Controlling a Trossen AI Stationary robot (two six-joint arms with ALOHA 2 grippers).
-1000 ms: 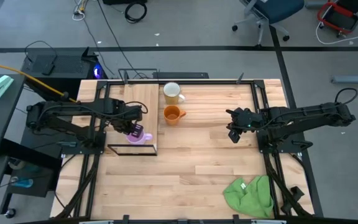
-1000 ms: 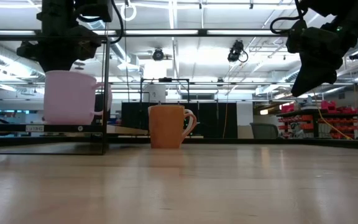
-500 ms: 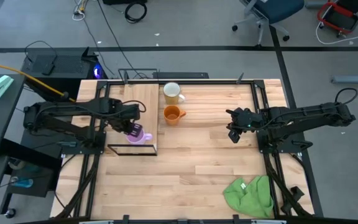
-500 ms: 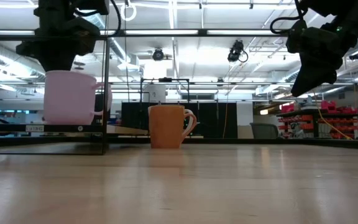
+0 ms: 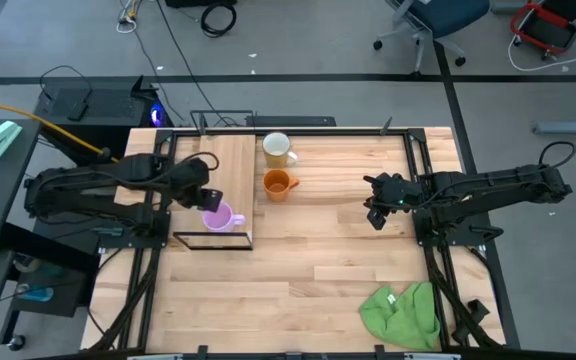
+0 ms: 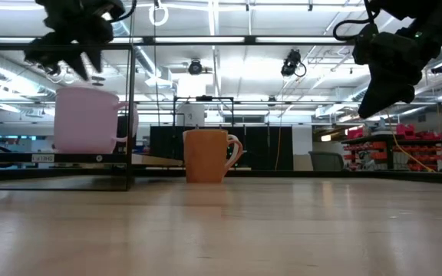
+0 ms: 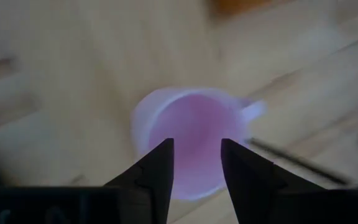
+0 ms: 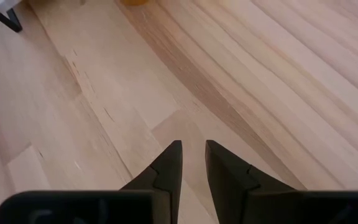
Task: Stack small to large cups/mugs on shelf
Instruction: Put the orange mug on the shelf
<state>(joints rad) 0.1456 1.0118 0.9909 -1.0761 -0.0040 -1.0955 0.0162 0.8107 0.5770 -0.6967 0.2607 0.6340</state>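
Left gripper point(image 7: 196, 171): fingers point(image 7: 160, 168) narrowly parted, holding nothing, above the purple mug point(image 5: 219, 217) and now raised a little straight up from it (half a second ago lower over the mug). Purple mug upright on the shelf point(image 5: 226, 165), at its near end. Orange mug point(image 5: 279, 184) on the counter point(image 5: 338, 270) just beside the shelf, cream mug point(image 5: 277, 149) behind it near the far edge. Right gripper point(image 8: 191, 165) unmoved, hovering toward the right edge over bare wood, fingers a narrow gap apart. Green cloth point(image 5: 402, 311) at the near right corner. Grey floor, cables and an office chair point(image 5: 436, 18) beyond. Left wrist view blurred; cream mug hidden in the low view.
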